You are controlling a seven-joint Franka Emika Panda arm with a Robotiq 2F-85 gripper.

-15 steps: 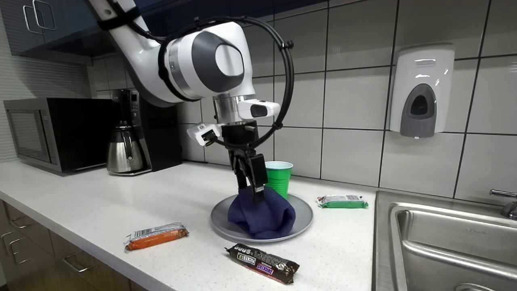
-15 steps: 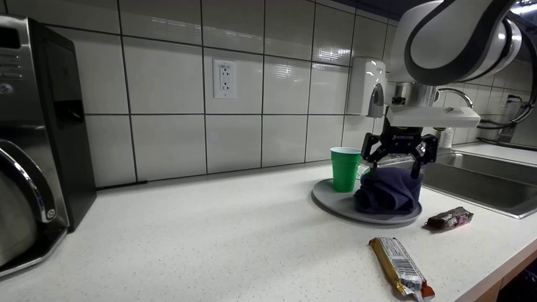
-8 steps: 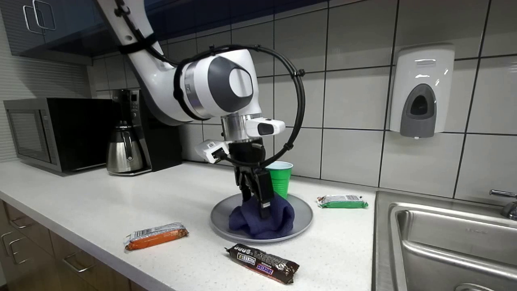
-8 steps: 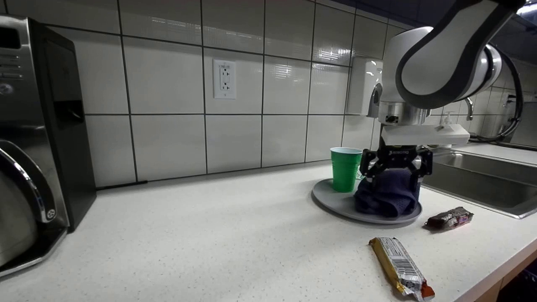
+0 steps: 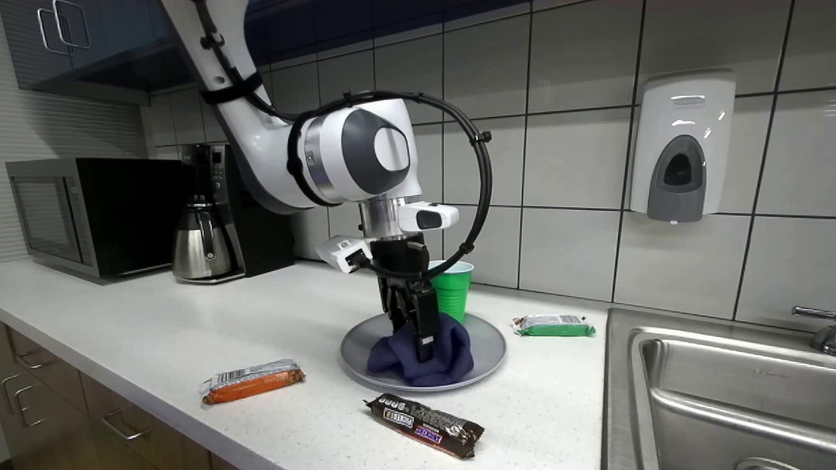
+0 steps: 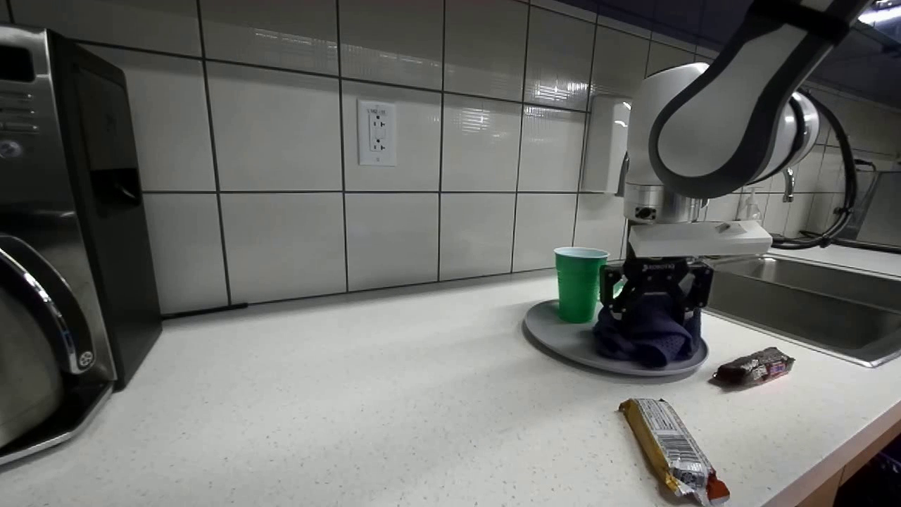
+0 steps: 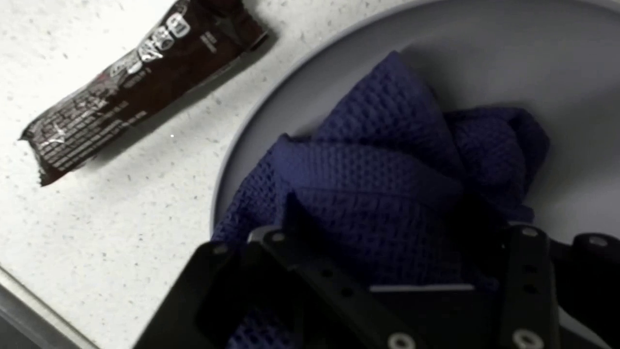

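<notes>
Wrist view: pincer (image 7: 380,215) astride cloth (image 7: 373,167); cup (image 6: 578,285) only in both exterior views.

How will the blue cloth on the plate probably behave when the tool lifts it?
The blue cloth will probably sag and change shape, since it lies in loose folds. It is likely light for its bulk, as it looks like ordinary fabric. Its bumpy texture suggests it may not slip easily.

A microwave (image 5: 108,215) beside a coffee maker (image 5: 258,222); a white wall dispenser (image 5: 684,124); a steel sink (image 5: 744,375).
</notes>
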